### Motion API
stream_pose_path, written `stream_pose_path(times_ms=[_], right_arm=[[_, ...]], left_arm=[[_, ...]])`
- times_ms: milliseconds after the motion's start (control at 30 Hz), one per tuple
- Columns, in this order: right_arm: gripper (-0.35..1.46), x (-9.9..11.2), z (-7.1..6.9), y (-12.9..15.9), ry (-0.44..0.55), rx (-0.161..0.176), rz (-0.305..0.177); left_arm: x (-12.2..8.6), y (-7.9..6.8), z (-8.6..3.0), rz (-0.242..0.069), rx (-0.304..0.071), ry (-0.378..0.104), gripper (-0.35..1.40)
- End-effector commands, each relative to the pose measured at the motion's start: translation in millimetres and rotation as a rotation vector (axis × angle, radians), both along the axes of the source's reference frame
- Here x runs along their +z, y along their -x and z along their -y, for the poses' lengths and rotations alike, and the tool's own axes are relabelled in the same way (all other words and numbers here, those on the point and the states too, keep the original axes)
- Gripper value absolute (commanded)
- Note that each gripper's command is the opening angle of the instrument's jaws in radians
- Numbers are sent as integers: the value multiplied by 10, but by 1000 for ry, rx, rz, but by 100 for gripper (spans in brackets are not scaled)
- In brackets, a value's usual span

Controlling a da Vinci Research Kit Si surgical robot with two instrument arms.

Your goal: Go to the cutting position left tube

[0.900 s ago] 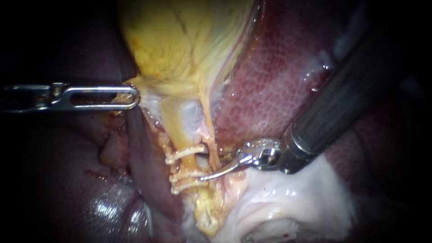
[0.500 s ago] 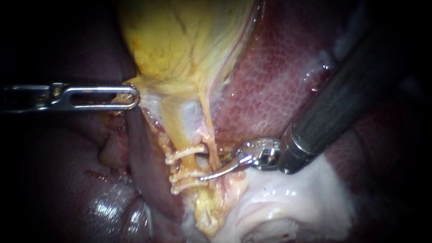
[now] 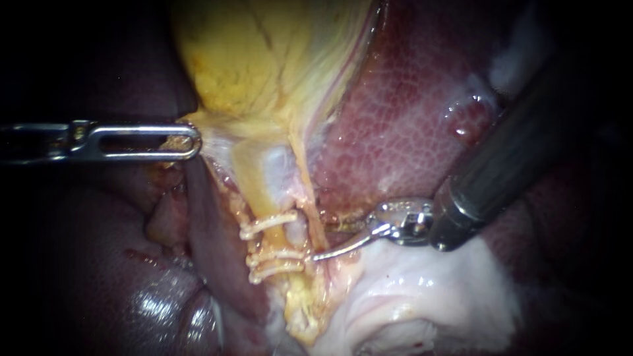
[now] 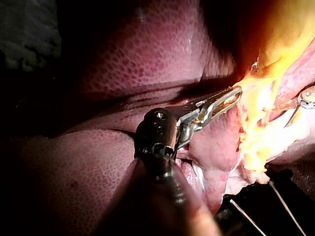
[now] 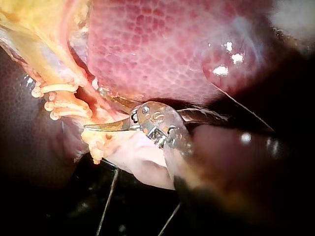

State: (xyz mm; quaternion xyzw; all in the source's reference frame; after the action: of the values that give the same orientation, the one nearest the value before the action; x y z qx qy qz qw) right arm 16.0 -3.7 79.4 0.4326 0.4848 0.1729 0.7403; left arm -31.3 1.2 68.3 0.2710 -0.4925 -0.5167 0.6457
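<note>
Right instrument [image 3: 320, 240] has backed off to the right; its blade tips now sit just beside the clips [image 3: 277, 254] on the left tube [image 3: 277, 238], blades apart (upper one dim). Left instrument [image 3: 188, 142] stays clamped on the gallbladder [image 3: 264, 66] edge.

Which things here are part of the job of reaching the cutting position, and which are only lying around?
Job: right instrument; clipped tube; three clips; left instrument gripping the gallbladder.
Only there: liver; pale tissue.
</note>
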Motion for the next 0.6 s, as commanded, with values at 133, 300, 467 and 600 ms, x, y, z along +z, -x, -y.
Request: stream_pose_path(times_ms=[133,300,467,600], right_arm=[[130,-15,-5,5,-7,1,0],[130,-31,-2,3,-10,-2,-2],[130,-33,1,-5,-8,2,-1],[130,-27,5,-11,-6,-1,-1]], left_arm=[[1,0,0,0,0,0,-35],[2,-1,-1,0,0,0,-35],[2,-1,-1,0,0,0,-35],[2,-1,-1,0,0,0,-35]])
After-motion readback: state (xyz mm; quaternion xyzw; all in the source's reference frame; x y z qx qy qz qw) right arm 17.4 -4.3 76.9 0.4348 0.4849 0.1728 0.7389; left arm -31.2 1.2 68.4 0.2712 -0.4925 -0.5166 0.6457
